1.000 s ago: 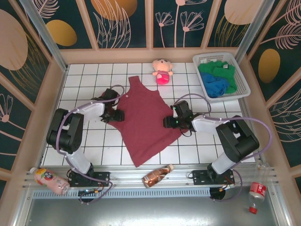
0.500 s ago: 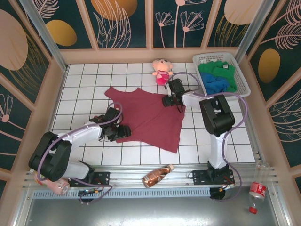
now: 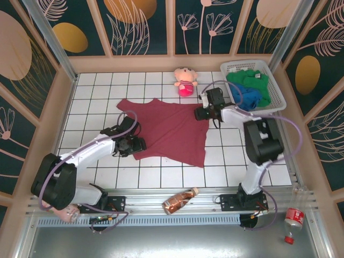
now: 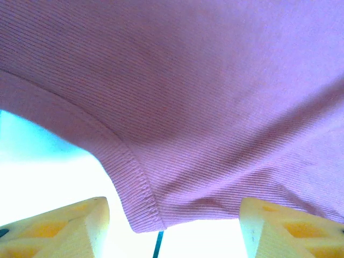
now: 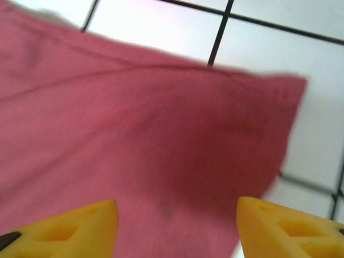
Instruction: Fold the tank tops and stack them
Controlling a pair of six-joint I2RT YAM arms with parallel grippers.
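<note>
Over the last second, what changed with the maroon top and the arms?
The maroon tank top turned from diagonal to sideways, straps now left. The right arm swung to its far right corner, the left arm to its near left edge; both jaws open. The doll and basket stayed put.

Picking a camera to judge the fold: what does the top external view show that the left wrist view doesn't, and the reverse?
From above: the whole maroon tank top spread on the tiled table, the basket holding the green top and the blue top, the pink doll. From the left wrist: the cloth's ribbed weave and stitched hem up close, yellow fingers apart. Shared: the maroon tank top and the open left gripper.
</note>
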